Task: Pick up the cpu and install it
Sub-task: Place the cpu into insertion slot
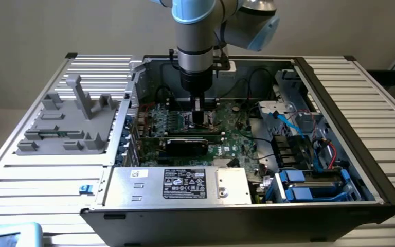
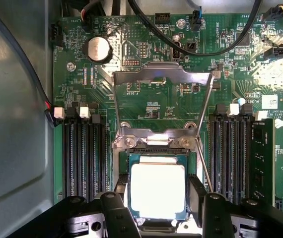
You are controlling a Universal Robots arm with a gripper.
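Location: open black computer case (image 1: pixel 352 110) lying on a slatted grey metal counter (image 1: pixel 372 77); the arm reaches down into it over the green motherboard (image 2: pixel 146 49).
Gripper: black two-fingered gripper (image 1: pixel 199 119) set low over the board, just behind the black graphics card (image 1: pixel 191 145) in the exterior view.
Fingers: black fingers (image 2: pixel 197 194) closed against two opposite edges of the chip, gripping it.
Chip: the cpu (image 2: pixel 157 191), a small flat square chip with a bright silver-grey metal top and thin green edge, held level between the fingers, directly over the socket (image 2: pixel 124 161). Whether it is seated or just above cannot be told.
Socket hardware: bare-metal retention frame (image 2: pixel 164 77) swung up and back; thin wire lever (image 2: pixel 208 109) released beside it.
Step in hand: judged to be placement, with pick-up done.
Requirement: seating calls for the chip square to the socket, lowered flat without force, and edges clear of the hinge.
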